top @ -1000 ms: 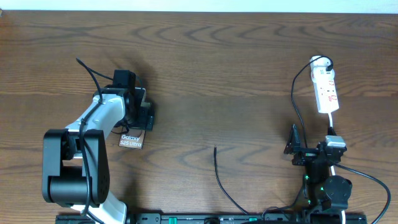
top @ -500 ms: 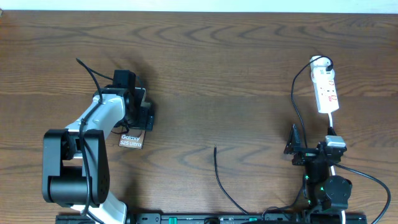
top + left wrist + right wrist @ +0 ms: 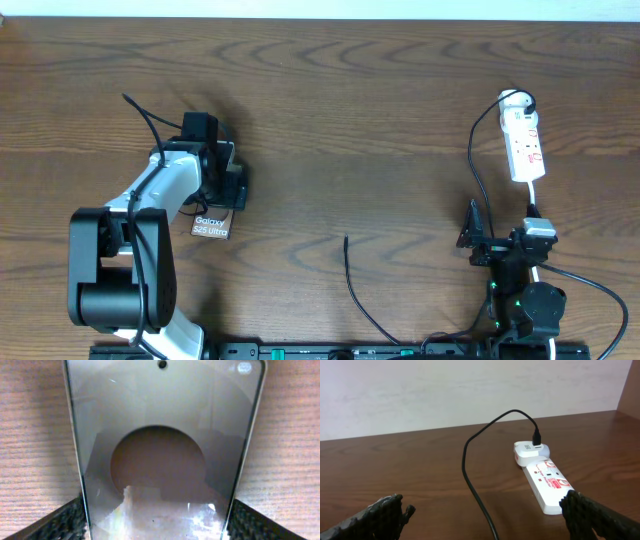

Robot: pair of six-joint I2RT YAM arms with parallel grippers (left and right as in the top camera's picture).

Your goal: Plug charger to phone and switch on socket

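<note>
The phone (image 3: 211,225) lies flat on the table at the left, its lettered end toward the front. My left gripper (image 3: 228,182) is down over its far part. In the left wrist view the phone (image 3: 160,420) fills the gap between the two fingers (image 3: 157,522), which press on its long edges. The charger's plug tip (image 3: 346,238) lies loose at centre front, its cable running to the front edge. The socket (image 3: 524,140) lies at the right with a white adapter and black cable (image 3: 470,467) plugged in at its far end. My right gripper (image 3: 485,510) is open and empty, just in front of the socket (image 3: 545,480).
The charger cable (image 3: 472,160) loops down the left side of the socket toward my right arm's base (image 3: 525,300). The white cord (image 3: 535,195) runs from the socket's near end to that base. The table's far edge meets a pale wall (image 3: 470,390).
</note>
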